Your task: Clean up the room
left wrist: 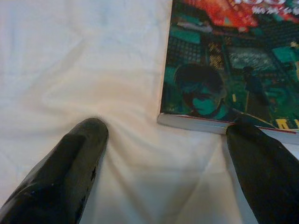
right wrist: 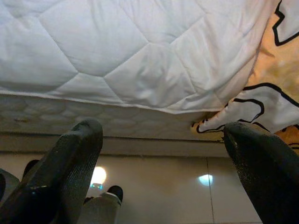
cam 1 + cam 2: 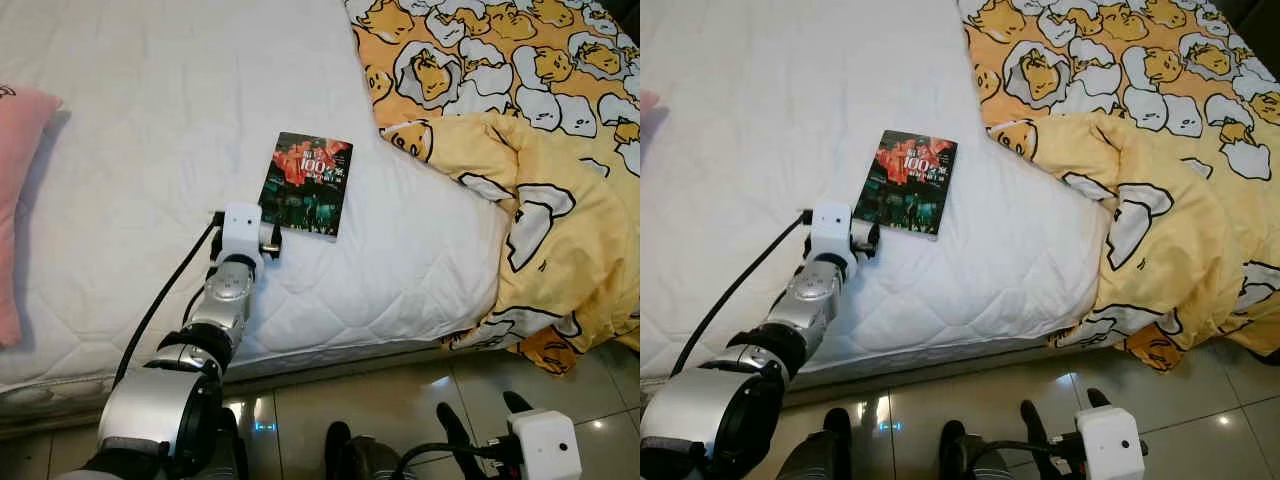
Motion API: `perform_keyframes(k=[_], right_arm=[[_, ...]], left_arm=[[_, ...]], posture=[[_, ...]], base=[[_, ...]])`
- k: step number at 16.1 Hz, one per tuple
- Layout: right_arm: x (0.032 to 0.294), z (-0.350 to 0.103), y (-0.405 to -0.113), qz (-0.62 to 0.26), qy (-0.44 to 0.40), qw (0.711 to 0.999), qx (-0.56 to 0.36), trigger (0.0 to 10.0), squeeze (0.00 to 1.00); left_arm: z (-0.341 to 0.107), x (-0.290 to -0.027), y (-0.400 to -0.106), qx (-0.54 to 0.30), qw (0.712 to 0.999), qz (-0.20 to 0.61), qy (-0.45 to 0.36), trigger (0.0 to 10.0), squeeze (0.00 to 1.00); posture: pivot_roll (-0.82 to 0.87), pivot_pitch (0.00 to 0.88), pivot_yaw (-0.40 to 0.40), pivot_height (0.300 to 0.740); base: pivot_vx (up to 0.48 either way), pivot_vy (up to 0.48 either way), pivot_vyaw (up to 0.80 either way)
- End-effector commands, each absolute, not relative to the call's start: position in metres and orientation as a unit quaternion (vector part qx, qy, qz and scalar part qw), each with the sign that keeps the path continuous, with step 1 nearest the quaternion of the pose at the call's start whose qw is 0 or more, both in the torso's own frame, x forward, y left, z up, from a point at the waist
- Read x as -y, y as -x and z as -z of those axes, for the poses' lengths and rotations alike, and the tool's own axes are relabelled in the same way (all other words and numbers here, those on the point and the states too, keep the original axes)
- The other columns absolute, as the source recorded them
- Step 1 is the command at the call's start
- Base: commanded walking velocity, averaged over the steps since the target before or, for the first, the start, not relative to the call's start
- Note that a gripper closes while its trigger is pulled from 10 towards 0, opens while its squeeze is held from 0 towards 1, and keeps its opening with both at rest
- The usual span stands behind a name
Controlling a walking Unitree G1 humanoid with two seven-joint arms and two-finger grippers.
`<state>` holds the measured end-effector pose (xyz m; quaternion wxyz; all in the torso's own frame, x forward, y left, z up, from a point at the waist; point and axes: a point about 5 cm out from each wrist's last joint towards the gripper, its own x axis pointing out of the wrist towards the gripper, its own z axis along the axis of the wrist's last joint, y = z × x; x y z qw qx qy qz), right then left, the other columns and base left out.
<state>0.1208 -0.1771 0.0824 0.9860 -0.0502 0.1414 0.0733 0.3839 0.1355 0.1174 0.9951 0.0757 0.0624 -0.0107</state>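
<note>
Book: a paperback point(image 3: 306, 185) with a dark red and green cover lies flat on the white quilted mattress point(image 3: 160, 120), near its front edge. This book serves as the landmark for the rest.
Left gripper: the left gripper point(image 1: 168, 140) hovers above the mattress at the book's near corner, fingers spread wide; one fingertip point(image 1: 247, 135) is above the book's lower edge, the other point(image 1: 88, 135) over the quilt well to the side of it.
Right gripper: the right gripper point(image 2: 161, 140) hangs low over the tiled floor point(image 3: 400, 400), below and to the right of the book, fingers wide apart and holding nothing (idle, by the look of it).
Blanket: a yellow cartoon-print blanket point(image 3: 540, 200) is bunched to the right of the book, spilling off the mattress corner.
Pillow: a pink pillow point(image 3: 15, 200) lies far to the left of the book.
Step in hand: probably picking up the book.
Doing it well: shift the gripper toward the book so both fingers bracket its corner, slide one finger under the edge (the soft quilt should give), then close on the thickness rather than the cover.
Risk: coming straight down and closing would likely pinch quilt, or nudge the book away.
</note>
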Motion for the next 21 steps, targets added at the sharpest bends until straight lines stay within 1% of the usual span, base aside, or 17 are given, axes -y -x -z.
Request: perform_keyframes(k=[1,2,3,4,5,6,7,8,9,10,11,12,13,14,19,21], right_arm=[[0.178,-0.077,-0.113,-0.069,0.053,0.983,-0.16,10.0,0.0],[0.175,-0.075,-0.112,-0.075,0.054,0.983,-0.161,10.0,0.0],[0.172,-0.072,-0.112,-0.079,0.05,0.983,-0.16,10.0,0.0],[0.167,-0.073,-0.119,-0.078,0.043,0.986,-0.144,10.0,0.0],[0.166,-0.08,-0.131,-0.068,0.036,0.99,-0.117,10.0,0.0],[0.171,-0.084,-0.142,-0.043,0.03,0.994,-0.097,10.0,0.0],[0.176,-0.085,-0.156,-0.015,0.023,0.997,-0.079,10.0,0.0],[0.182,-0.087,-0.171,0.009,0.02,0.998,-0.054,10.0,0.0],[0.186,-0.086,-0.184,0.021,0.018,0.999,-0.04,10.0,0.0],[0.187,-0.082,-0.198,0.028,0.013,0.999,-0.034,10.0,0.0],[0.184,-0.079,-0.212,0.027,0.007,0.999,-0.029,10.0,0.0],[0.18,-0.079,-0.22,0.023,0.004,0.999,-0.024,10.0,0.0],[0.172,-0.082,-0.233,0.011,0.002,1.0,-0.011,10.0,0.0],[0.17,-0.083,-0.238,0.006,0.002,1.0,-0.005,10.0,0.0],[0.172,-0.075,-0.236,0.01,0.008,1.0,-0.003,10.0,0.0],[0.171,-0.077,-0.237,0.01,0.014,1.0,0.006,10.0,0.0]], left_arm=[[-0.112,-0.129,-0.381,-0.068,0.993,0.031,-0.086,10.0,0.0],[-0.101,-0.13,-0.375,-0.076,0.991,0.044,-0.103,10.0,0.0],[-0.084,-0.136,-0.364,-0.087,0.986,0.057,-0.128,10.0,0.0],[-0.065,-0.145,-0.347,-0.088,0.985,0.075,-0.125,10.0,0.0],[-0.056,-0.151,-0.33,-0.057,0.986,0.105,-0.118,10.0,0.0],[-0.058,-0.151,-0.316,-0.028,0.986,0.128,-0.101,10.0,0.0],[-0.065,-0.147,-0.305,-0.007,0.987,0.147,-0.067,10.0,0.0],[-0.079,-0.142,-0.296,0.016,0.987,0.152,-0.038,10.0,0.0],[-0.092,-0.137,-0.295,0.042,0.987,0.153,-0.031,10.0,0.0],[-0.101,-0.133,-0.298,0.061,0.986,0.152,-0.01,10.0,0.0],[-0.099,-0.129,-0.301,0.055,0.987,0.148,0.009,10.0,0.0],[-0.098,-0.125,-0.304,0.053,0.987,0.148,0.014,10.0,0.0],[-0.104,-0.118,-0.307,0.054,0.986,0.158,0.01,10.0,0.0],[-0.111,-0.115,-0.31,0.053,0.985,0.164,0.012,10.0,0.0],[-0.114,-0.105,-0.315,0.05,0.981,0.189,0.016,10.0,0.0],[-0.115,-0.096,-0.314,0.044,0.978,0.203,0.025,10.0,0.0]], posture=[[-0.21,0.339,-0.125,0.74],[-0.2,0.322,-0.111,0.74],[-0.16,0.28,-0.077,0.74],[-0.11,0.213,-0.042,0.74],[-0.07,0.18,-0.024,0.74],[-0.03,0.122,-0.004,0.74],[0.02,0.068,0.018,0.74],[0.05,0.022,0.035,0.74],[0.07,0.0,0.041,0.74],[0.1,0.0,0.042,0.74],[0.11,0.0,0.041,0.74],[0.11,0.0,0.036,0.74],[0.11,0.0,0.032,0.74],[0.11,0.0,0.031,0.74],[0.07,0.0,0.036,0.74],[0.06,0.0,0.039,0.74]], base=[[0.0,0.0,0.0],[0.0,0.0,0.0],[0.0,0.0,0.0],[0.0,0.0,0.0],[0.0,0.0,0.0],[0.0,0.0,0.0],[0.0,0.0,0.0],[0.0,0.0,0.0],[0.0,0.0,0.0],[0.0,0.0,0.0],[0.472,0.0,0.0],[0.48,0.0,0.0],[0.48,0.0,0.0],[0.48,0.0,0.0],[0.48,0.0,0.0],[0.48,0.0,0.0]])
